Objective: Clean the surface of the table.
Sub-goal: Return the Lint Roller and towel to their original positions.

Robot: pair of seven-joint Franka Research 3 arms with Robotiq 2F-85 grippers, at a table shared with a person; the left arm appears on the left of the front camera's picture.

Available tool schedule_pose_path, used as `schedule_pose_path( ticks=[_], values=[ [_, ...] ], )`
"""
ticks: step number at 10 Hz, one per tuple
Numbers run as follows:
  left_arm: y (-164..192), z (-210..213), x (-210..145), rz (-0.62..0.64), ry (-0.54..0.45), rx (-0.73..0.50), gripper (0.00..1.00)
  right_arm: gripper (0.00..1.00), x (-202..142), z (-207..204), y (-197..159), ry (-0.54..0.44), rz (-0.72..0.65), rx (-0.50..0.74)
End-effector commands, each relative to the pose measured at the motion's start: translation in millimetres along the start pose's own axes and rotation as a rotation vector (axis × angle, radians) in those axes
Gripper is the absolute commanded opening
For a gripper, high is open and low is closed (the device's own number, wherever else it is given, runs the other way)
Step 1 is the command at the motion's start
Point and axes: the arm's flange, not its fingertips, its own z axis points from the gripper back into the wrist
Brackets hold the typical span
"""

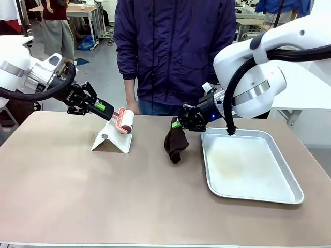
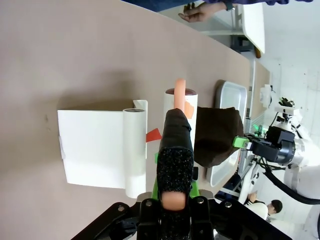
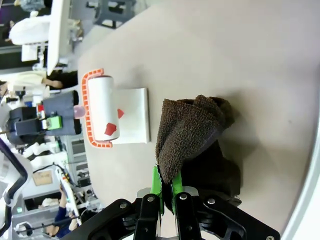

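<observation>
The left tool point(image 1: 101, 107) is clenched on the dark handle of a lint roller point(image 1: 124, 121), holding the white roll just above a white folded stand point(image 1: 113, 139) on the left half of the bench point(image 1: 103, 191). The left wrist view shows the foam-covered handle gripped end-on, the roll beyond it, and the stand's sheet sloping beside it. The right tool point(image 1: 178, 124) is pinched shut on a dark brown cloth point(image 1: 175, 145), which hangs bunched from the green pads, its lower end touching or nearly touching the bench just left of a shallow silver tray point(image 1: 292, 181). A person in a dark blue jacket point(image 1: 173, 46) stands at the far edge, between the two arms.

The step in hand looks like the start of wiping. To do it well, the cloth should probably be lowered until more of it lies flat on the top, then drawn in overlapping strokes with steady light pressure, since a dangling bunch would only brush a narrow line. The roller should come clear of its stand before it is laid on the surface, or it may drag the stand along.

The widest open room is the near half of the bench, bare from the left corner across to the tray. The tray blocks strokes to the right, the stand crowds the left arm, and the person's place at the far edge limits reach in that direction. The gap between cloth and roller is modest, so the arms would do best to work apart.
</observation>
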Motion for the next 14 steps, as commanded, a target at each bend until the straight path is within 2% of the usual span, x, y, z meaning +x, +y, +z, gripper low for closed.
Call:
schedule_pose_path(
  ticks=[1,6,8,10,14],
  values=[
    [1,-7,-9,0.013,-0.008,0.008,0.21,0.09,11,-8,9,-0.03,-0.03,-0.045],
    [6,-18,-13,0.029,-0.018,0.069,0.21,0.09,24,-30,-2,-0.005,-0.083,-0.092],
    [6,-21,-19,0.026,0.032,0.099,0.21,0.09,29,-32,-6,0.001,-0.104,-0.104],
    [2,-22,-22,-0.001,0.064,0.101,0.21,0.09,31,-39,-8,0.02,-0.118,-0.114],
    [-13,-27,-24,-0.072,0.065,0.191,0.21,0.09,29,-48,-12,0.073,-0.116,-0.075]
  ],
)
